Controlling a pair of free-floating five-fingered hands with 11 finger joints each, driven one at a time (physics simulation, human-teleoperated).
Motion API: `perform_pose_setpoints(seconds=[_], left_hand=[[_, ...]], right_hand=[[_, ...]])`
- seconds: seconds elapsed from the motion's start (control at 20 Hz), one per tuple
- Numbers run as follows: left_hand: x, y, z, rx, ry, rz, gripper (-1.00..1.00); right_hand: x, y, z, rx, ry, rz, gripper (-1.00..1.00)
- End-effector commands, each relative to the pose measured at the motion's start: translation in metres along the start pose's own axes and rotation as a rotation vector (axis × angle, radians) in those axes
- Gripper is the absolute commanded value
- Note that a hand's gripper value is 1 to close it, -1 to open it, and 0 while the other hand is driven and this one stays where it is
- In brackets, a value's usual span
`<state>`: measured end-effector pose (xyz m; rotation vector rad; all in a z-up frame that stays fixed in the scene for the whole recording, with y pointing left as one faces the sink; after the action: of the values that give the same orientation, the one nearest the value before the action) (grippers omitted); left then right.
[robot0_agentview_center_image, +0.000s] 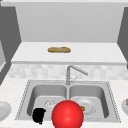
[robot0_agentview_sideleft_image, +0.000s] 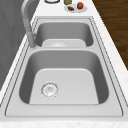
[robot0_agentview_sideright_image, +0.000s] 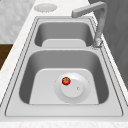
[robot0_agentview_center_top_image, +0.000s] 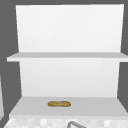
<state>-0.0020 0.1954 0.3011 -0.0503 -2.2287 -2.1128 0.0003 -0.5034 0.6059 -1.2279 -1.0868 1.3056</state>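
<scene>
At the far left of the counter lies a plate (robot0_agentview_center_image: 3, 110). A black hand (robot0_agentview_center_image: 39, 115), the left, hovers at the sink's (robot0_agentview_center_image: 25, 96) front rim by the left basin; whether its fingers are curled I cannot tell. Just right of it a big red ball (robot0_agentview_center_image: 67, 114) fills the foreground. Behind that, in the right basin, a small tomato (robot0_agentview_sideright_image: 66, 80) sits on a plate (robot0_agentview_sideright_image: 82, 93). A bread loaf (robot0_agentview_center_image: 59, 49) lies on the shelf (robot0_agentview_center_image: 100, 53) above the tap (robot0_agentview_center_image: 71, 72).

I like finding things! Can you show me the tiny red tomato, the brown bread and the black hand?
Small red tomato (robot0_agentview_sideright_image: 66, 81), right side view, its round middle.
Brown bread loaf (robot0_agentview_center_image: 59, 50), front view, its top crust.
Black left hand (robot0_agentview_center_image: 39, 115), front view, its palm.
</scene>
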Motion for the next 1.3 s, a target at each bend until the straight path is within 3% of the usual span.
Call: perform_pose_setpoints(seconds=[0.0, 0.25, 0.75, 1.25], left_hand=[[0.000, 0.000, 0.000, 0.000, 0.000, 0.000, 0.00], [0.000, 0.000, 0.000, 0.000, 0.000, 0.000, 0.00], [0.000, 0.000, 0.000, 0.000, 0.000, 0.000, 0.00], [0.000, 0.000, 0.000, 0.000, 0.000, 0.000, 0.00]], right_hand=[[0.031, 0.004, 0.014, -0.018, 0.004, -0.001, -1.00], [0.063, 0.008, 0.025, -0.014, 0.096, 0.008, -1.00], [0.128, 0.009, 0.011, -0.006, 0.163, -0.014, -1.00], [0.185, 0.004, -0.018, -0.009, 0.335, -0.031, -1.00]])
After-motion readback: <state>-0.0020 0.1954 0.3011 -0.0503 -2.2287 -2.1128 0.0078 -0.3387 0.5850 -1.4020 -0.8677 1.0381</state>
